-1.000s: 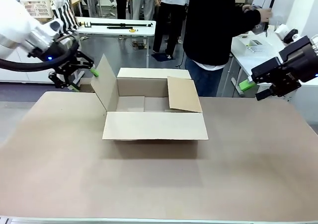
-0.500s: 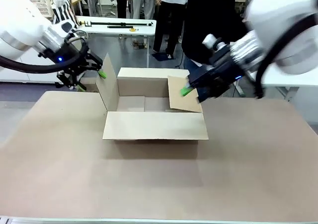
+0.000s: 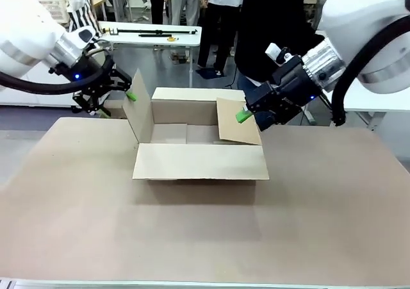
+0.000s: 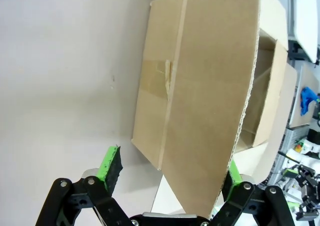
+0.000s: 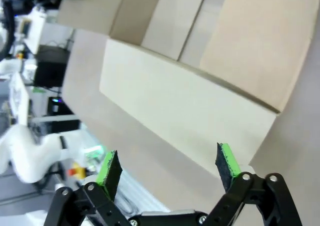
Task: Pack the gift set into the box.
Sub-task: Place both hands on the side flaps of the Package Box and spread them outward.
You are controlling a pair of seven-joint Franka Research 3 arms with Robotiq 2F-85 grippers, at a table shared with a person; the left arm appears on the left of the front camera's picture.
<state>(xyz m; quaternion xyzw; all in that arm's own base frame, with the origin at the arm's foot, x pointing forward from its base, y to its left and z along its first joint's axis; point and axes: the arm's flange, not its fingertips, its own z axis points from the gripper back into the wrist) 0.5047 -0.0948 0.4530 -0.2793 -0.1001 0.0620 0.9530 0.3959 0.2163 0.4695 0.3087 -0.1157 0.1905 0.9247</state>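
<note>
The left gripper [image 4: 171,168] is spread wide, with the upright left flap [image 3: 138,113] of the box [image 3: 200,162] between its fingers. The right gripper [image 5: 168,158], also spread, hovers by the right flap [image 3: 237,122], its arm slanting down. The box sits mid-table [image 3: 320,225].

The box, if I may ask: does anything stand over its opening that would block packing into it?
Yes: the right flap of the box leans inward over the opening's right side, beside the open right claw. The left flap stands upright, clear.
</note>
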